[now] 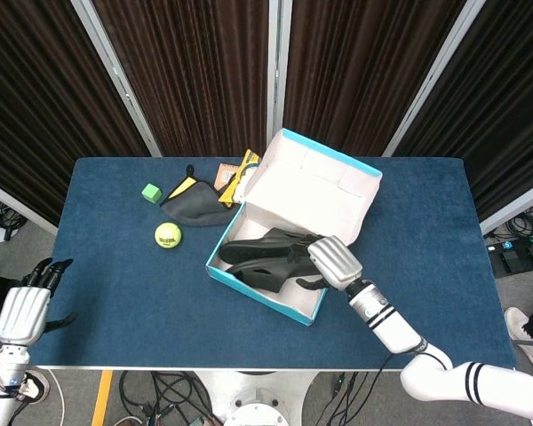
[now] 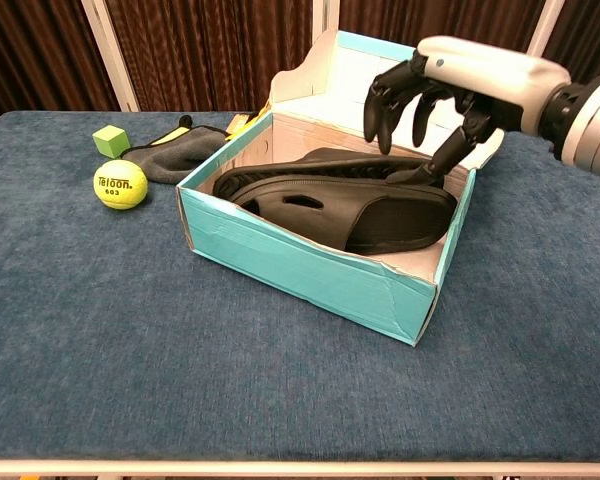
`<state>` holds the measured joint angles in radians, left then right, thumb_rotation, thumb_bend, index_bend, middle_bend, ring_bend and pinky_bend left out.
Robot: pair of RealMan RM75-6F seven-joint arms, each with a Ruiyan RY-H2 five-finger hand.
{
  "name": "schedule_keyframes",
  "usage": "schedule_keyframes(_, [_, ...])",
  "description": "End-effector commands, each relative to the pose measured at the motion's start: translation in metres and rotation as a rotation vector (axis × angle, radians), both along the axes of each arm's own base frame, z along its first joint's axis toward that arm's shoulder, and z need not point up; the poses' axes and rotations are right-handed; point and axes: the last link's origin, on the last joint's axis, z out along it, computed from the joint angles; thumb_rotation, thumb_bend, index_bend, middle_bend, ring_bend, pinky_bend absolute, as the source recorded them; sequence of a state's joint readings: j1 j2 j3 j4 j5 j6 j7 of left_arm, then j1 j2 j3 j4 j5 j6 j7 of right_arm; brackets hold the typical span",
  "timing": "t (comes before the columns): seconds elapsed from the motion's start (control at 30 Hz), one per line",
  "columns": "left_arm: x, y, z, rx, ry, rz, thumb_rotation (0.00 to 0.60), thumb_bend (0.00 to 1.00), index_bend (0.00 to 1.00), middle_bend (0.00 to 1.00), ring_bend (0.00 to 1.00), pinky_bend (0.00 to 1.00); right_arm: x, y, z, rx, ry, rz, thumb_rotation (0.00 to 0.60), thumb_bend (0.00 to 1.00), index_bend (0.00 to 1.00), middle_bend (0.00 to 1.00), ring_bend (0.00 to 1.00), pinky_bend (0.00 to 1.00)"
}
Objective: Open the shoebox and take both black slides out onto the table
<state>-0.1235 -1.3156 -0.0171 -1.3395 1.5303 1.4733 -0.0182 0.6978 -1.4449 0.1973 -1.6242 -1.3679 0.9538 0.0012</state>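
The teal shoebox (image 1: 259,298) (image 2: 280,250) stands mid-table with its lid (image 1: 311,191) (image 2: 430,75) tipped back open. Both black slides (image 1: 266,253) (image 2: 360,205) lie stacked inside it. My right hand (image 1: 333,260) (image 2: 430,95) hovers over the box's right end, fingers apart and pointing down at the slides. Its thumb tip reaches the upper slide's heel; nothing is gripped. My left hand (image 1: 22,312) hangs off the table's near left corner, fingers apart and empty; the chest view does not show it.
Left of the box lie a yellow tennis ball (image 1: 168,235) (image 2: 119,185), a green cube (image 1: 152,192) (image 2: 109,139) and a dark pouch (image 1: 195,206) (image 2: 175,155). Small yellow and orange items (image 1: 235,175) sit behind the box. Bare blue cloth spreads in front and to the right.
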Motion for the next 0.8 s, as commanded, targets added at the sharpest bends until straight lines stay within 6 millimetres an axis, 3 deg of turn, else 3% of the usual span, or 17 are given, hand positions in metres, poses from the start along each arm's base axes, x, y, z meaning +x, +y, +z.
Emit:
schedule_keyframes(0.03, [-0.001, 0.000, 0.001, 0.001, 0.000, 0.002, 0.600, 0.00, 0.12, 0.17, 0.11, 0.34, 0.000, 0.005, -0.008, 0.038, 0.024, -0.011, 0.600, 0.08, 0.33, 0.39, 0.23, 0.34])
schedule_keyframes(0.3, [-0.003, -0.001, 0.001, 0.008, -0.004, 0.017, 0.600, 0.00, 0.12, 0.17, 0.11, 0.34, -0.009, 0.011, -0.014, 0.072, 0.071, -0.050, 0.600, 0.07, 0.26, 0.33, 0.18, 0.31])
schedule_keyframes(0.7, [-0.004, -0.001, -0.001, 0.004, -0.008, 0.020, 0.600, 0.00, 0.12, 0.17, 0.11, 0.34, -0.014, 0.010, -0.010, 0.026, 0.111, -0.080, 0.600, 0.07, 0.24, 0.26, 0.15, 0.31])
schedule_keyframes(0.8, [-0.004, -0.001, -0.001, 0.003, -0.010, 0.020, 0.600, 0.00, 0.12, 0.17, 0.11, 0.34, -0.013, 0.010, -0.009, 0.022, 0.110, -0.077, 0.600, 0.07, 0.24, 0.28, 0.15, 0.31])
